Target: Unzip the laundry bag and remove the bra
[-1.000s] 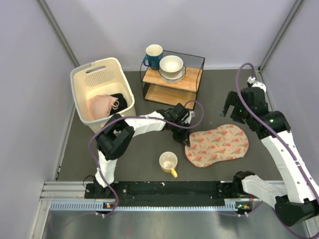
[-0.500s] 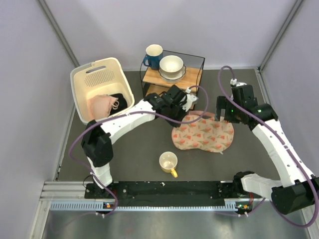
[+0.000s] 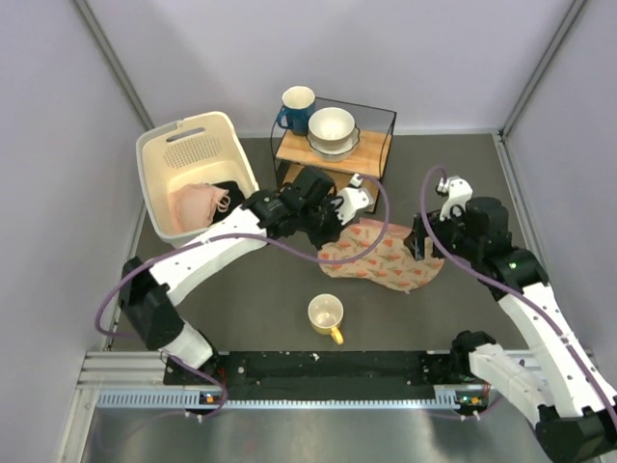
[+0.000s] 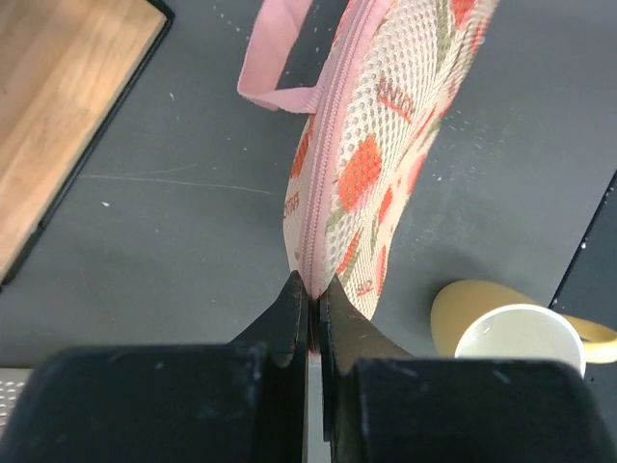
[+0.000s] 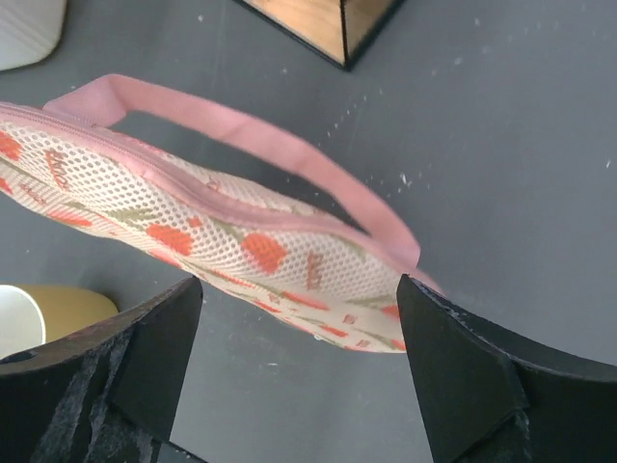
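Writing: small red lettering sits among the printed motifs on the laundry bag (image 3: pixel 381 258). I can see it from both wrist cameras, but it is too small and skewed to read.

Bag: beige open-mesh cloth with red-orange flower prints on green stems. A pink zip line (image 4: pixel 323 174) runs along the edge, and a pink strap loop (image 5: pixel 289 154) stands off the top. The stretch of zip above the left claw looks closed. From overhead the bag is spread out and slung between the two claws. Its left end is raised, and I cannot tell whether the underside touches the desk (image 3: pixel 241 299).

Left claw (image 4: pixel 310 285): fingers pressed together on the bag's zip edge, pinching it at the near end. The cloth rises straight away from the tips.

Right claw (image 5: pixel 299 289): jaws wide, one finger on either side of the bag's strap end, with the cloth lying across the gap. I cannot tell whether either finger touches it.

Bra (image 3: pixel 198 204): a pale peach-pink lump in the white laundry basket (image 3: pixel 154 164), well to the left of the left claw. It lies against a black garment (image 3: pixel 231 191).

A yellow mug (image 3: pixel 326 315) stands on the desk below the bag, nearer the left claw.
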`<act>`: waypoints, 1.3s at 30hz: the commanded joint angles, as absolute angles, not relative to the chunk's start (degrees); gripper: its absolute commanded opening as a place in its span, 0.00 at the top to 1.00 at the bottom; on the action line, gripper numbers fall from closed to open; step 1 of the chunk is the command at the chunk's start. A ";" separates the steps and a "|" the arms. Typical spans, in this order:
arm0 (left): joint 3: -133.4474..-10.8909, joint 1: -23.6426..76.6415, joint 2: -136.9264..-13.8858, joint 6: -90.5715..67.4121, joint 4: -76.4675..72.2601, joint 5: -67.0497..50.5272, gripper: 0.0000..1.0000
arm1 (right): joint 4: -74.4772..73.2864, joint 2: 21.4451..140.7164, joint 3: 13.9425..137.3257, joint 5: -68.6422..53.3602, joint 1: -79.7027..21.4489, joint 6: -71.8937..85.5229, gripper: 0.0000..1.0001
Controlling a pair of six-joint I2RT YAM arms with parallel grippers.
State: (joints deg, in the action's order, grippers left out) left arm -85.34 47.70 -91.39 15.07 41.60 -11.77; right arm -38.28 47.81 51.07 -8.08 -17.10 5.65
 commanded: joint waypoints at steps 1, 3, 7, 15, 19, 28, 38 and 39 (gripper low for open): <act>-83.66 47.20 -84.03 22.23 31.03 -19.59 1.00 | -32.61 45.09 52.20 -12.56 -17.67 -2.63 0.14; -85.33 46.76 -84.02 23.55 31.72 -22.40 1.00 | -32.78 45.52 52.82 -15.79 -17.84 -4.82 0.09; -93.48 46.32 -87.61 27.85 38.65 -28.64 1.00 | -32.43 47.45 54.49 -20.47 -19.42 -8.78 0.03; -100.98 45.18 -91.76 27.68 46.76 -30.85 1.00 | -30.41 48.78 54.67 -36.03 -19.95 -13.10 0.04; -101.69 45.26 -92.28 28.39 48.07 -28.74 1.00 | -30.41 47.90 54.84 -43.58 -19.95 -11.61 0.04; -103.53 45.09 -93.87 28.92 48.96 -28.21 1.00 | -30.58 47.46 53.44 -46.06 -20.21 -8.17 0.01; -104.41 44.82 -93.08 29.88 48.60 -29.87 1.00 | -28.05 49.13 47.56 -27.75 -22.85 -7.30 0.03; -104.41 44.91 -92.73 29.80 48.60 -30.32 1.00 | -26.82 49.13 46.59 -25.42 -22.94 -7.03 0.04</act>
